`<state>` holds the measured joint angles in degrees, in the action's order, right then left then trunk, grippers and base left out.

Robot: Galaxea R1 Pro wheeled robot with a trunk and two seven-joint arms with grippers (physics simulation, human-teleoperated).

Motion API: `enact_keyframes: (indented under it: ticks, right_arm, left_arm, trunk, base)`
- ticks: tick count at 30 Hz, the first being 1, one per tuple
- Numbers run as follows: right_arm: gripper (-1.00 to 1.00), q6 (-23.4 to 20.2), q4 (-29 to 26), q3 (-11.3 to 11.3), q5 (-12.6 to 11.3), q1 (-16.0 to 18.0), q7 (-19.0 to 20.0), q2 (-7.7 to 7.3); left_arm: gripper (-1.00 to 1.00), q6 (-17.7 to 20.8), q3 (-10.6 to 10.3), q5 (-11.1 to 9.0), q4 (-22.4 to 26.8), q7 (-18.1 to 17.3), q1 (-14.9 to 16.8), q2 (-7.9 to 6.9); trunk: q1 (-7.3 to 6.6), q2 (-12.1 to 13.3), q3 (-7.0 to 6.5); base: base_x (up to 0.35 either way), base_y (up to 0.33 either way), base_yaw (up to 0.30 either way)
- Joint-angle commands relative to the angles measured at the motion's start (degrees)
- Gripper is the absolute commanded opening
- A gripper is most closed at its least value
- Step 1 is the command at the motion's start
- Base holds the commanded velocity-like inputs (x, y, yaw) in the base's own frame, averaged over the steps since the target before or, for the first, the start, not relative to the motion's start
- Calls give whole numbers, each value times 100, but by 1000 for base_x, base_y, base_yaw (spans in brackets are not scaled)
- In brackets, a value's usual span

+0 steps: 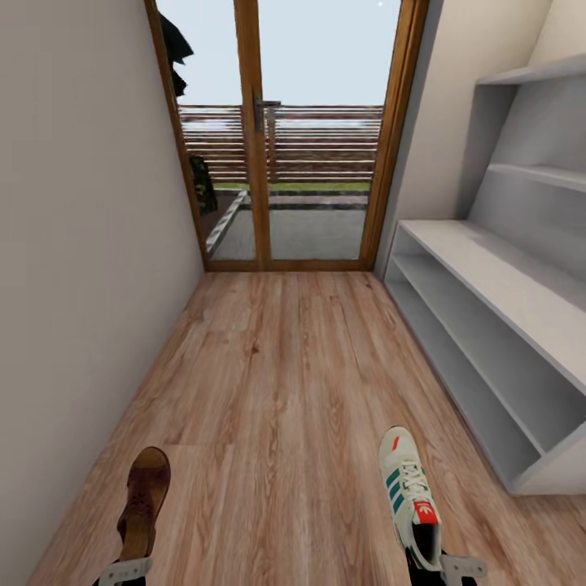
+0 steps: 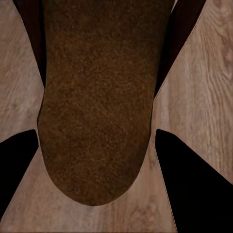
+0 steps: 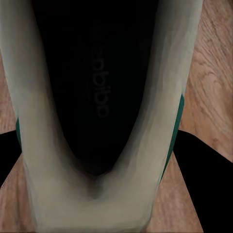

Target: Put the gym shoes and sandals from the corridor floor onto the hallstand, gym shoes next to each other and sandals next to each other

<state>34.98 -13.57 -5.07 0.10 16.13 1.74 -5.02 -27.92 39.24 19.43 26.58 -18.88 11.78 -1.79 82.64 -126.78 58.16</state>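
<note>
- Left gripper [image 1: 124, 572] is clamped on a brown sandal [image 1: 145, 500], its toe pointing ahead.
- Right gripper [image 1: 443, 567] clasps a white, green-striped gym shoe [image 1: 409, 493] by the heel.
- Rack [image 1: 496, 342], ahead-right of the right gripper: bare shelves.
- Floor [image 1: 277, 423] lies beneath both.

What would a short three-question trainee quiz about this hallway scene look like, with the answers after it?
1. True or false: the shoe rack already has a shoe on it.
2. Which pincer grips the sneaker? A) left B) right
3. Fill in: the left pincer grips a brown ____.

Key
1. False: the top and shelves in view are bare.
2. B: the right pincer holds the sneaker by its heel end, toe pointing toward the glass door.
3. Sandal, held above the wood floor.
</note>
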Motion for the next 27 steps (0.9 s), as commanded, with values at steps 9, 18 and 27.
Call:
enact_keyframes:
  ticks: [9,18,27]
  right_arm:
    - [-100,17,4,-29,7,4,37,-1]
    - [-100,17,4,-29,7,4,37,-4]
    - [-100,17,4,-29,7,4,37,1]
  left_arm:
    - [-100,-21,49,26,-3,-46,8,4]
    - [-100,-21,45,26,-3,-46,8,4]
    - [-100,-21,40,26,-3,-46,8,4]
  trunk:
    - [2,-2,3]
    - [2,-2,3]
    - [2,-2,3]
  base:
    - [337,19,-4]
    - [337,88,0]
    - [337,93,0]
